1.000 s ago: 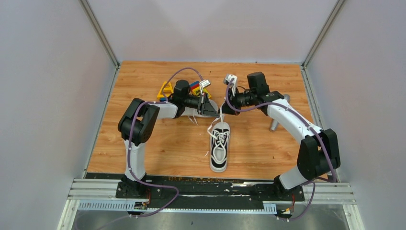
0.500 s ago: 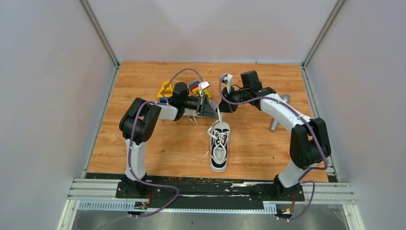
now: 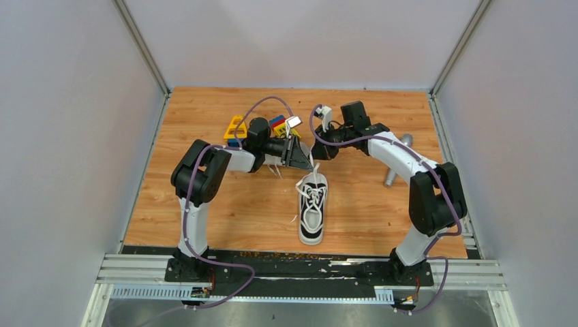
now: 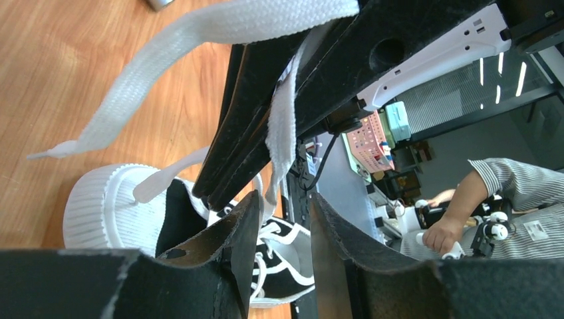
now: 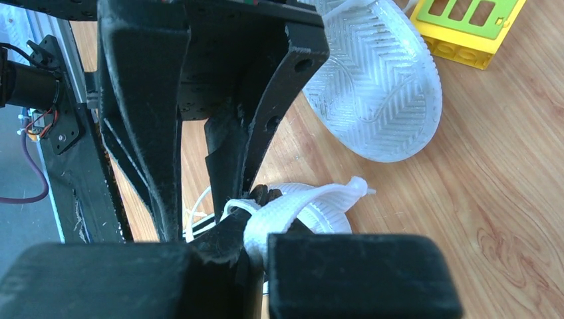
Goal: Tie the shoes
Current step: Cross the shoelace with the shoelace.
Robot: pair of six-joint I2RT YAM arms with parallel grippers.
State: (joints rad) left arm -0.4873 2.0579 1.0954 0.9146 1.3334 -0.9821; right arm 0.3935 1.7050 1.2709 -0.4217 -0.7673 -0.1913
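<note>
Grippers sit nose to nose a bit above the middle of the top view. The right gripper [image 5: 256, 226] is pinched tight on a white lace [image 5: 296, 201], and the left gripper [image 4: 279, 229] has its fingers apart, with that lace dangling just above the gap. The shoe [image 3: 313, 212] stands upright on the wooden table [image 3: 225, 204] right below them, toe pointing up the frame. The other shoe [image 5: 379, 83] shows its white sole at the upper right of the right wrist view, just beside a yellow block [image 5: 465, 40].
</note>
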